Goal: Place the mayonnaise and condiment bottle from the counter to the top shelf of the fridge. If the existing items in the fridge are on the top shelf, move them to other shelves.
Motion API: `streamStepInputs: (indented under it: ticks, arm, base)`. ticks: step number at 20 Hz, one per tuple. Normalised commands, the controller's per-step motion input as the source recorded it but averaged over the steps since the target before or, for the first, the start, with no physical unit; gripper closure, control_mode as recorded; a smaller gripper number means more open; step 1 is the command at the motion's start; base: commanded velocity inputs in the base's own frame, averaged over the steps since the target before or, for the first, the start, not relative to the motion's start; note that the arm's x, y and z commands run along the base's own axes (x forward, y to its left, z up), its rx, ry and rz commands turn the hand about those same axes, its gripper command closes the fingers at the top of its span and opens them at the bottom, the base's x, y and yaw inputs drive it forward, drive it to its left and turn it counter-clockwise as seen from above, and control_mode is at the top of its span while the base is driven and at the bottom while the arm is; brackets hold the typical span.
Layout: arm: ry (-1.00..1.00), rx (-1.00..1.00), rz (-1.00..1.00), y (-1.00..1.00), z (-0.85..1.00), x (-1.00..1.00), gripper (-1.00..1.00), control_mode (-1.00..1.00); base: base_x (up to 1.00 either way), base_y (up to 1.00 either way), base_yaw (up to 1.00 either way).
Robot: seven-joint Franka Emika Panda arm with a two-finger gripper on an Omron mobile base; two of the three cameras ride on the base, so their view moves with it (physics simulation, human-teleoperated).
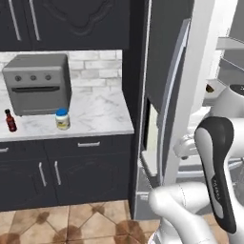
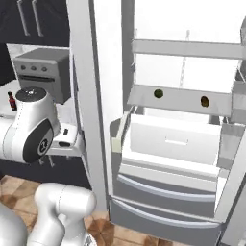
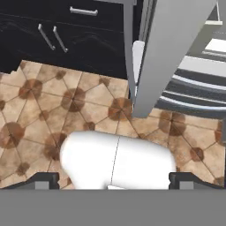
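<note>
The mayonnaise (image 1: 62,119), a squat pale jar with a bluish top, stands on the marble counter (image 1: 100,112) in front of the toaster oven. The condiment bottle (image 1: 9,120) (image 2: 9,101), slim and dark red, stands at the counter's left. The fridge (image 2: 89,96) is open, and its top shelf (image 2: 187,48) is bare. On the slab below lies a tiny dark brown thing with an orange end (image 2: 204,101) (image 1: 209,88), with a small dark round thing (image 2: 158,93) to its left. My gripper (image 3: 114,181) is open and holds nothing. It hangs by the fridge door and points down at the tiled floor.
A grey toaster oven (image 1: 38,83) stands at the back of the counter. The open fridge door (image 1: 167,90) stands between the arm and the counter. A white drawer (image 2: 175,137) sits under the shelves. Black cabinets with silver handles (image 3: 53,37) lie below the counter.
</note>
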Motion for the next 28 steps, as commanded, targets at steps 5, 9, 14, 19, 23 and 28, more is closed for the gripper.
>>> streamStepInputs:
  ticks: [5,9,14,19,23,28]
  arm:
    - [0.0,0.0,0.0,0.0,0.0,0.0,-1.0,1.0]
    - [0.0,0.0,0.0,0.0,0.0,0.0,-1.0,1.0]
    - [0.0,0.0,0.0,0.0,0.0,0.0,-1.0,1.0]
    - [0.0,0.0,0.0,0.0,0.0,0.0,-1.0,1.0]
    - [0.0,0.0,0.0,0.0,0.0,0.0,-1.0,1.0]
    - [0.0,0.0,0.0,0.0,0.0,0.0,-1.0,1.0]
  base:
    - [-0.02,1.0,0.09]
    - [0.18,0.98,0.01]
    - [0.48,0.6,-0.03]
    - [0.47,0.21,-0.03]
    - [0.44,0.05,0.0]
    - [0.51,0.09,-0.01]
